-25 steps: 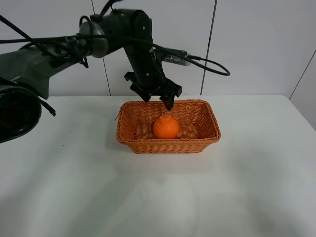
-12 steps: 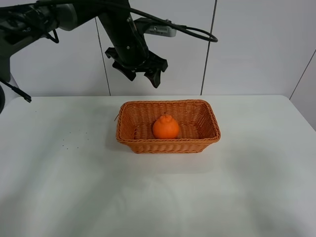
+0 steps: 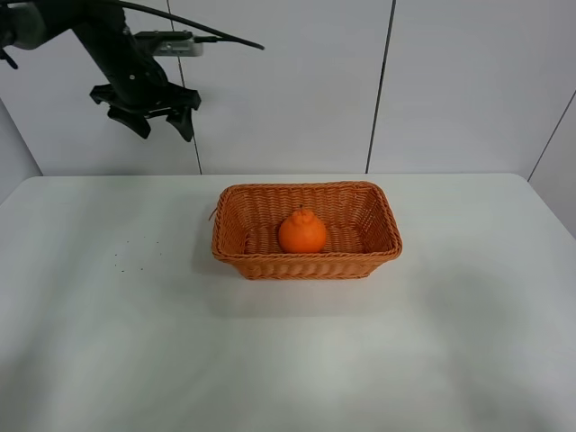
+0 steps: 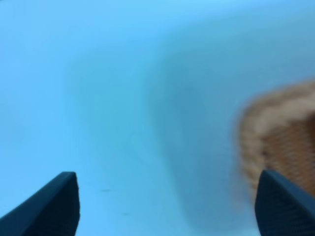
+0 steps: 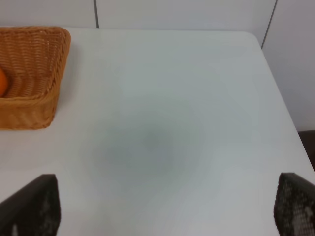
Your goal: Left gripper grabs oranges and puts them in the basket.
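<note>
The orange [image 3: 301, 231] lies inside the wicker basket [image 3: 378, 236] at the middle of the white table. My left gripper [image 3: 162, 123] is open and empty, high above the table's far left, well away from the basket. In the blurred left wrist view its two fingertips [image 4: 54, 204] stand wide apart, with a corner of the basket [image 4: 278, 132] at the side. My right gripper [image 5: 167, 206] is open and empty over the right part of the table; its view shows the basket's end [image 5: 44, 73] and a sliver of the orange [image 5: 2, 82].
The white table [image 3: 288, 351] runs to a panelled wall at the back. Its right edge [image 5: 280, 93] shows in the right wrist view. A few tiny dark specks [image 3: 126, 256] lie left of the basket.
My left gripper has risen from just over the basket and swung up and to the left, open and empty. The orange stays in the basket.
</note>
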Available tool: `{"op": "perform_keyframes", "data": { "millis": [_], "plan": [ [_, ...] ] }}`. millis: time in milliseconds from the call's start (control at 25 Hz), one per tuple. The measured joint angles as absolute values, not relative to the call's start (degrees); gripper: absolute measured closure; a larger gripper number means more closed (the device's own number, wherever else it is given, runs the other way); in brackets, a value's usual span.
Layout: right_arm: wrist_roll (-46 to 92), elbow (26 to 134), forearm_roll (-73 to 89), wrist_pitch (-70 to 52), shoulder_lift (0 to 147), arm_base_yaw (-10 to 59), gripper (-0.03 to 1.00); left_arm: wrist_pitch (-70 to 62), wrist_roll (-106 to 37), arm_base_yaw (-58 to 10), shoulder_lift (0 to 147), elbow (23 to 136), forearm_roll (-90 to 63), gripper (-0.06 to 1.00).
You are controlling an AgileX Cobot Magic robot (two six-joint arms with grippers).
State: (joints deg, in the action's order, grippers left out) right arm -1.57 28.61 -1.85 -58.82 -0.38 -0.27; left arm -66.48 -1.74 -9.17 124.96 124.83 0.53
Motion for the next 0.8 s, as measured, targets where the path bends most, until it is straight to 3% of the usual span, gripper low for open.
{"op": "perform_keyframes", "data": {
  "millis": [280, 800],
  "plan": [
    [-1.6, 28.6, -1.9, -58.8, -0.4, -0.3, 0.27, -66.5, -1.7, -2.0, 125.0, 124.8, 0.7, 0.11],
    [-1.6, 28.6, -1.9, -58.8, -0.4, -0.3, 0.27, -68.0, -1.7, -1.7, 119.6, 117.8, 0.7, 0.11]
  ]
}}
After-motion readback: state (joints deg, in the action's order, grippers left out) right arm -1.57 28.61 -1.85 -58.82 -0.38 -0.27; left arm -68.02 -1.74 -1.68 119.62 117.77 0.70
